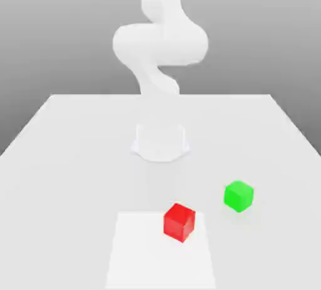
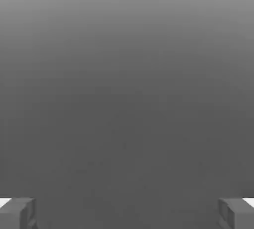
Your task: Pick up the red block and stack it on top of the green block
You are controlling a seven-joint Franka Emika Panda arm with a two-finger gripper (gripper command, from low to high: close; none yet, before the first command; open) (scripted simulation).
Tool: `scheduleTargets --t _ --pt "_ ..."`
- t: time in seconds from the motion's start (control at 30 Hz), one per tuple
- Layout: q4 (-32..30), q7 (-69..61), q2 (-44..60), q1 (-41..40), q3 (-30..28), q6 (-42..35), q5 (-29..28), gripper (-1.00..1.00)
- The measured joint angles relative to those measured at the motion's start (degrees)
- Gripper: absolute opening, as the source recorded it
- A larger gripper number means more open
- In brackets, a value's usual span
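Nothing of the job looks begun yet. The arm (image 1: 160, 44) rises from its base at the far side of the white table (image 1: 63, 157), folded up high. In the hand view the claw (image 2: 127, 213) stands released, its two grey fingertips (image 2: 17, 213) spread wide apart with nothing between them but plain grey background.

The red block (image 1: 179, 222) sits on the table, well below the claw and well apart from it, toward the near edge. The green block (image 1: 239, 196) rests near it, off to the exterior view's right and a little farther back; the two cubes are apart, not touching.

So, as I judge it, everything is left to do: bring the claw down over the red block, close on it, lift, carry it across and set it squarely on the green one.
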Motion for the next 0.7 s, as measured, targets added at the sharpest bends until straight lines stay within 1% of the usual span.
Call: scheduleTargets --t 0.2,0.4,0.5,0.57,0.63,0.7 --pt "-8.8 12.2 11.9 -4.2 6.4 7.8 -1.6 0.00" --pt "-17.6 24.1 24.2 -7.1 10.6 15.8 -2.3 0.00" --pt "-22.5 29.9 31.2 -7.5 11.8 20.4 -1.4 0.00" --pt "-26.2 33.1 36.5 -7.1 12.4 24.1 1.0 0.00" --pt "-27.2 35.0 40.0 -7.1 12.6 26.8 1.1 0.00" --pt "-27.1 36.6 42.7 -7.3 12.6 29.0 -0.4 0.00"
